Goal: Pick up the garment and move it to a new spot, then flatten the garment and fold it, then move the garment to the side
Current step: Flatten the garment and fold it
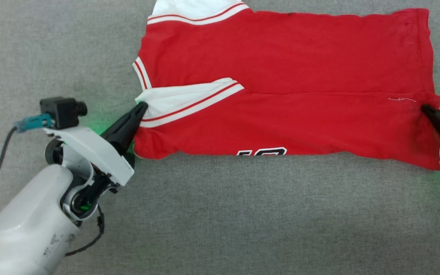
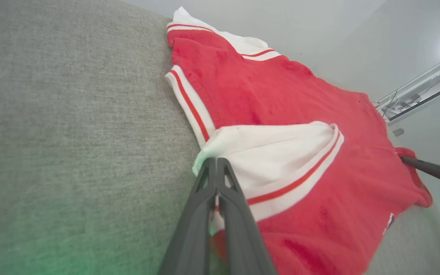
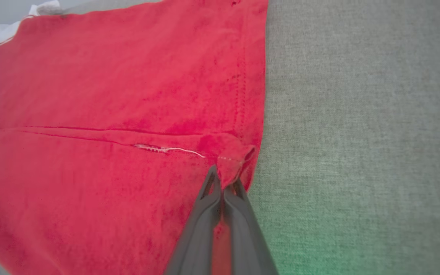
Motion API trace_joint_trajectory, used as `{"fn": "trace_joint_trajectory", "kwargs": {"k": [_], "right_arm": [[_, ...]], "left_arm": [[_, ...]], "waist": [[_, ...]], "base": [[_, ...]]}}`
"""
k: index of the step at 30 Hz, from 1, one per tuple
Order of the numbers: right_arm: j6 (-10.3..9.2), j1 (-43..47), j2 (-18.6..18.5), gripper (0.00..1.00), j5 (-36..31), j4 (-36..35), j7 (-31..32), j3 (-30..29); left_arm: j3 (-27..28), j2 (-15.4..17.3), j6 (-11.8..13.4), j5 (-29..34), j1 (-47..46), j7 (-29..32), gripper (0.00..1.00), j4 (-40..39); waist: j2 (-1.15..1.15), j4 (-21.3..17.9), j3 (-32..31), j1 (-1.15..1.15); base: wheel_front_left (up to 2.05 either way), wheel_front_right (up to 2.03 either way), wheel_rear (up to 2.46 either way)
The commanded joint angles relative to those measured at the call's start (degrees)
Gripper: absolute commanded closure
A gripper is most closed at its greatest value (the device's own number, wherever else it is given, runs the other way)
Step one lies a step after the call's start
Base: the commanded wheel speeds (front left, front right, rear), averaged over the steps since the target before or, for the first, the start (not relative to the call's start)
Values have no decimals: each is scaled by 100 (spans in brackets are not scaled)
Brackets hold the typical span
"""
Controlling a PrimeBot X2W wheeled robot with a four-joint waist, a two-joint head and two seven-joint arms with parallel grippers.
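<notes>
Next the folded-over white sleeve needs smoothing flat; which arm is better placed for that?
Left. The left pincer is shut on the corner of the white sleeve, so it can tug it flat directly. The right pincer is clamped on the hem corner at the opposite end of the garment.

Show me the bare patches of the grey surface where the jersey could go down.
Widest: the grey surface between the jersey's near edge and the robot. Also free: the stretch left of its collar, beyond the left gripper. Crowded: both jersey ends, where it and the right gripper clamp the cloth.
</notes>
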Motion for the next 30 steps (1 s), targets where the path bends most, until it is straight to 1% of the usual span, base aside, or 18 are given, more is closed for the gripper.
{"fn": "trace_joint_trajectory", "kwargs": {"k": [1,4,6,8,11,14,19,21,22,24,27,30], "right_arm": [[-5,-63,-62,0,-44,55,-128,104],[-5,-67,-146,0,24,120,-347,207],[-5,-43,-209,0,79,142,-477,219],[-5,19,-265,0,154,139,-576,212],[-5,117,-338,0,263,107,-677,180],[-5,201,-373,0,331,82,-734,155],[-5,294,-362,0,363,21,-735,185],[-5,272,-339,0,350,-13,-728,213],[-5,272,-339,0,350,-13,-728,213],[-5,228,-306,0,363,-47,-724,262],[-5,176,-294,0,381,-89,-728,305],[-5,137,-289,0,392,-141,-721,342]], "left_arm": [[-97,71,0,57,-24,46,0,137],[-228,179,-1,118,-168,133,0,168],[-314,314,-1,181,-260,249,0,164],[-405,489,-1,281,-341,444,0,176],[-547,729,121,419,-502,877,0,101],[-611,826,383,193,-538,1540,0,-170],[-989,1097,706,-208,-586,3202,0,-970],[-1092,1181,838,-341,-661,3723,0,-1247],[-1092,1181,838,-341,-661,3723,0,-1247],[-1093,1211,974,-434,-737,3988,0,-1409],[-1066,1101,1169,-534,-783,4141,0,-1405],[-1114,1050,1184,-475,-848,4195,0,-1233]], "waist": [[0,8,-79,0],[0,14,-235,0],[0,22,-367,0],[0,30,-514,0],[0,37,-703,0],[0,38,-857,0],[0,18,-908,0],[0,-16,-869,0],[0,-16,-869,0],[0,-68,-811,0],[0,-152,-719,0],[0,-261,-607,0]], "base": [[0,0,0],[0,0,0],[0,0,0],[0,0,0],[0,0,0],[0,0,0],[0,0,0],[0,0,0],[0,0,0],[0,0,0],[0,0,0],[0,0,0]]}}
